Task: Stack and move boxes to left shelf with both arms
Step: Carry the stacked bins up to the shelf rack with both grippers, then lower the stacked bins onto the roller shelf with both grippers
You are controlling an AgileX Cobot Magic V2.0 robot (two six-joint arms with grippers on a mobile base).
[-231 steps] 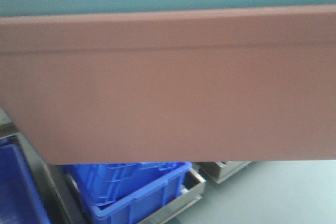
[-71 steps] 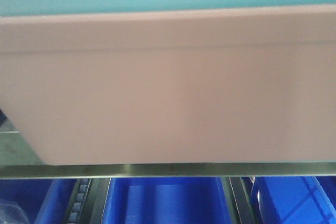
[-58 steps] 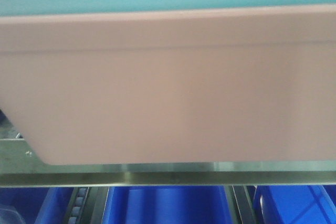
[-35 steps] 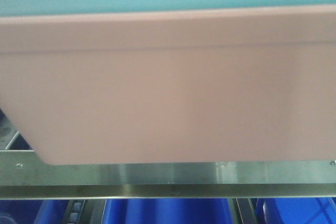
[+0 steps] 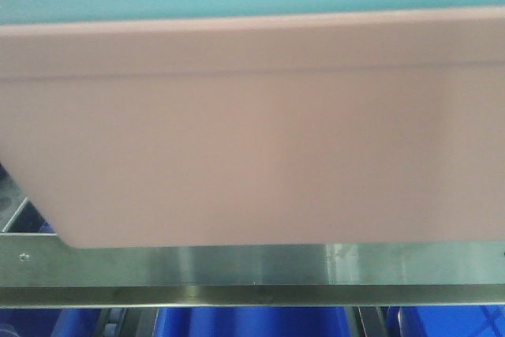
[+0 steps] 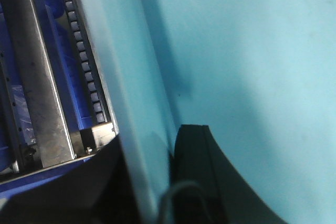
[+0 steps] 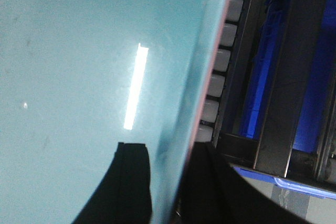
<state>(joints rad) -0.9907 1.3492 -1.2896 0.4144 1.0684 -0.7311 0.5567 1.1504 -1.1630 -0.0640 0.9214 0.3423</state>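
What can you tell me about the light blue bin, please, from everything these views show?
The light blue bin is smooth, glossy plastic, nested inside the pink bin so that only its upper band shows above the pink rim. The left gripper and the right gripper each clamp a side wall, one finger inside. Roller tracks lie just beyond it.

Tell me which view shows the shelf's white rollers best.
The right wrist view: a row of white rollers runs plainly beside the blue bin's edge. The left wrist view shows a roller row only in dark shadow. The front view barely shows any, mostly the pink bin and steel rail.
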